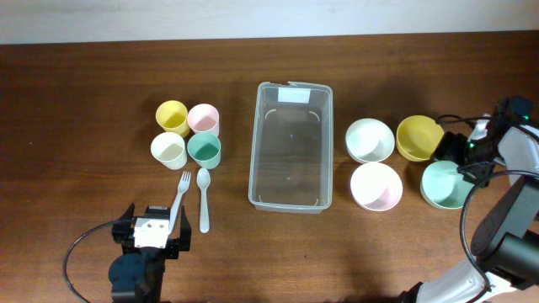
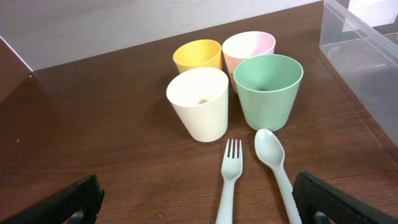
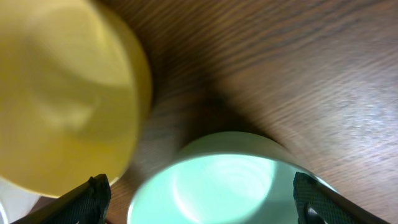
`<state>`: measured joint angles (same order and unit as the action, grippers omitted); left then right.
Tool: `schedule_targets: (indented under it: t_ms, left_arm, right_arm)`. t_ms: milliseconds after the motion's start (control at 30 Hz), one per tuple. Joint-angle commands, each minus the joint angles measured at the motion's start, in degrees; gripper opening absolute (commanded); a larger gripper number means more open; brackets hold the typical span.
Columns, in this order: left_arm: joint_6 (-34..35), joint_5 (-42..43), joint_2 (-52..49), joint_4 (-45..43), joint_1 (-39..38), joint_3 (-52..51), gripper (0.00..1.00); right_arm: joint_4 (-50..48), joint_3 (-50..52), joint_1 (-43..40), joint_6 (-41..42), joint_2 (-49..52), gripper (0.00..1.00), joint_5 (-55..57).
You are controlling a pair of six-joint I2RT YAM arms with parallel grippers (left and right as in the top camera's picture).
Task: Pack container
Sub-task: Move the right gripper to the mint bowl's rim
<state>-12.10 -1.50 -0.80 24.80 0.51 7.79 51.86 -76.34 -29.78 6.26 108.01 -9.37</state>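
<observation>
Container (image 1: 290, 160), a clear rectangular plastic tub with rounded corners, stood empty at the middle of the brown wooden table (image 1: 84, 101), between the two arms. Its long axis ran away from the robot, and its white label (image 1: 294, 95) was at the far short end.

The right gripper (image 3: 202, 199) hung well off to the container's right. Its fingers were spread wide over the rim of the round mint-green bowl (image 1: 444, 187), with the round yellow bowl (image 1: 418, 137) just beside. The wrist view was too blurred to tell whether the pads touched the bowl. From that gripper the container lay to the left. The round white bowl (image 1: 370, 140) and round pink bowl (image 1: 376, 186) sat in between, near the container's right long wall. A carry from there would likely have to pass over those two bowls and come down across the container's short width, not along its length.

The left gripper (image 2: 205, 208) was spread to its fullest and held nothing. It was held up near the robot's edge of the table, facing the pale plastic fork (image 2: 229, 180) and pale plastic spoon (image 2: 273, 165), with four pastel cups (image 2: 202, 102) beyond. The container lay to its right and a little farther out. That gripper looked somewhat the nearer of the two, though only the right one was over a bowl.
</observation>
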Motion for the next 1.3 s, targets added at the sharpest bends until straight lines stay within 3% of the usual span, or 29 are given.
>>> schedule_targets:
  t_ms: [0, 333, 633, 900, 1000, 1267]
  left_arm:
    - [0.92, 0.61, 0.39, -0.13, 0.00, -0.52, 1.00]
    - [0.92, 0.61, 0.39, -0.13, 0.02, -0.52, 1.00]
    - [0.92, 0.61, 0.39, -0.13, 0.00, -0.52, 1.00]
    - [0.92, 0.61, 0.39, -0.13, 0.00, -0.52, 1.00]
    - [0.92, 0.61, 0.39, -0.13, 0.02, -0.52, 1.00]
    - [0.92, 0.59, 0.39, -0.13, 0.02, -0.52, 1.00]
  right_arm:
    - [0.83, -0.50, -0.68, -0.07, 0.26, 0.88, -1.42]
    - [2.80, -0.52, -1.53, 0.00, -2.69, 0.89, -1.16]
    - [8.22, -0.42, -10.36, 0.39, -8.52, 0.89, 1.16]
    - [-0.63, 9.64, -11.72, 0.39, -6.75, 0.85, -2.05]
    - [-4.48, 13.90, -11.32, 1.31, -6.58, 0.80, -2.05]
    - [-8.35, 17.00, -11.61, 3.87, -7.13, 0.37, -5.90]
